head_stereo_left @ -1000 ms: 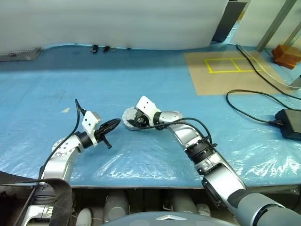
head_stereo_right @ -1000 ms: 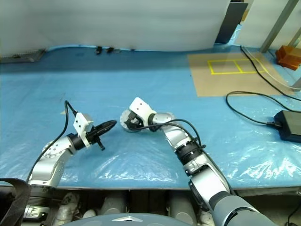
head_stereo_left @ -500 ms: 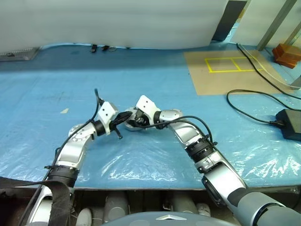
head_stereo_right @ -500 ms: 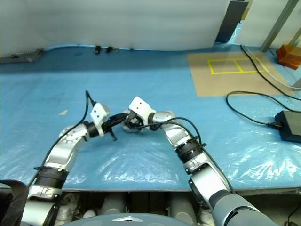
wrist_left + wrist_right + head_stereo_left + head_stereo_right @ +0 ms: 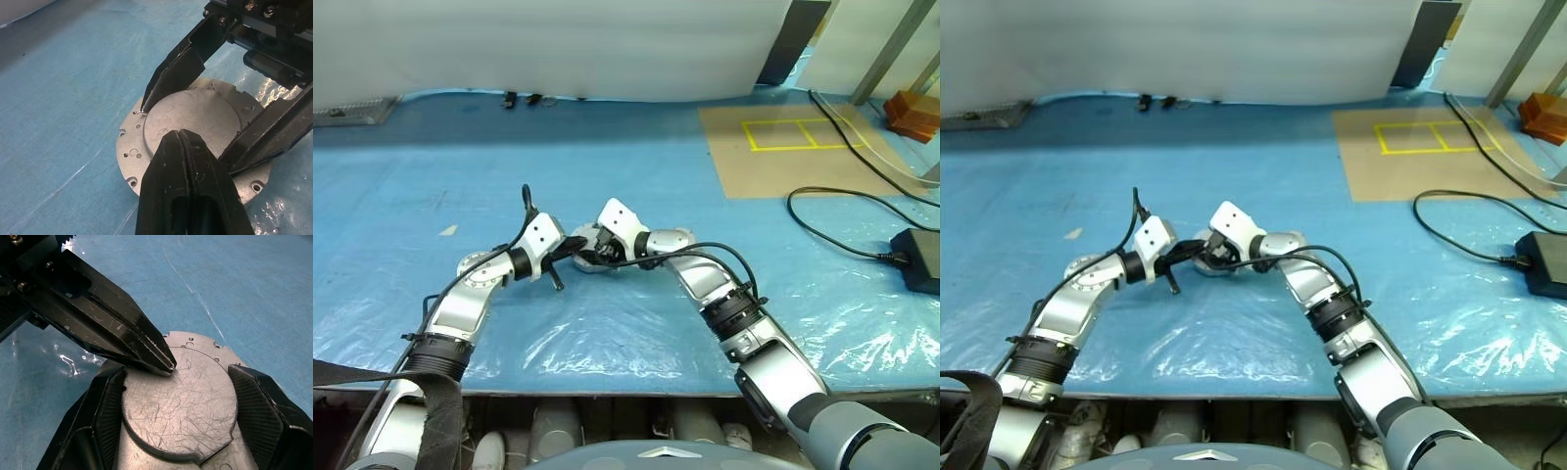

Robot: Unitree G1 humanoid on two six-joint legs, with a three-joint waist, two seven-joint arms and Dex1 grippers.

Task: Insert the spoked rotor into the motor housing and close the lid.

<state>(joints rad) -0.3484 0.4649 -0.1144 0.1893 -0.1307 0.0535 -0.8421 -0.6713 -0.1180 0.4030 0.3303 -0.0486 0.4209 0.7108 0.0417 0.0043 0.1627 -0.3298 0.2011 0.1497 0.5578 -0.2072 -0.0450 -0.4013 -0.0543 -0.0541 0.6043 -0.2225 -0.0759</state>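
Both grippers now meet at the motor housing: left gripper, fingers together, has swung in onto the lid; right gripper clamps lid's sides. Closing press likely underway.

No readable text, label, brand, number or sign on anything in these views
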